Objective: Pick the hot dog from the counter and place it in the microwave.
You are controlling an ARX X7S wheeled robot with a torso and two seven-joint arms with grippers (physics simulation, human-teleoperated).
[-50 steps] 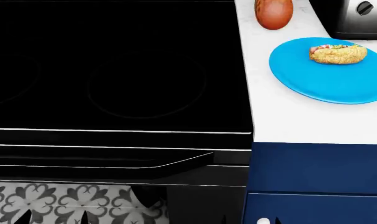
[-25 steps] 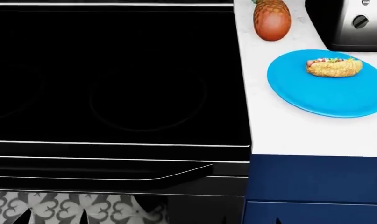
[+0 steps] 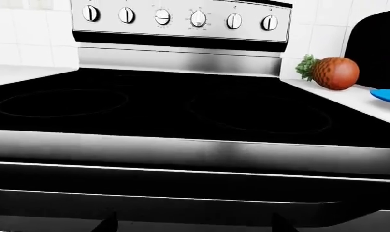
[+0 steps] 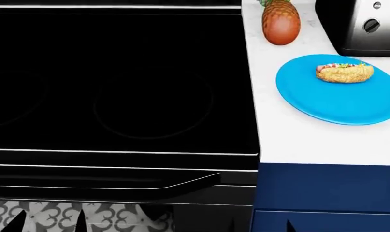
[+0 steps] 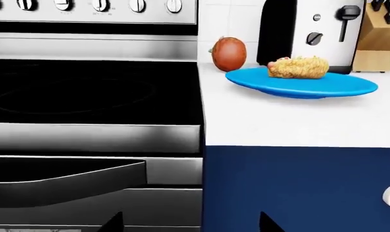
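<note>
Starting at your left, the black stovetop [image 4: 117,82] fills most of the head view, flat and glossy, with its front lip running straight across above the oven handle [image 4: 104,179]. In the left wrist view the knob panel [image 3: 181,19] stands behind the stovetop; marks ring the knobs but are too small to read. The stovetop's right edge meets the white worktop [image 4: 298,135] in a straight seam. Just past that seam, at the back, a pineapple [image 4: 281,20] stands near the toaster [image 4: 368,26]. In front of them lies the blue plate [image 4: 337,101], and the hot dog [image 4: 344,72] rests on its far half, toward the toaster. There is bare worktop between the plate and the front edge, and a narrow strip between the plate and the seam. Below the edge are navy drawers [image 4: 324,193]. In the right wrist view a knife block [image 5: 378,34] stands just beside the toaster. No writing is legible anywhere.

Only dark tips show at the bottom of each wrist view, so you cannot tell how either end effector stands.
</note>
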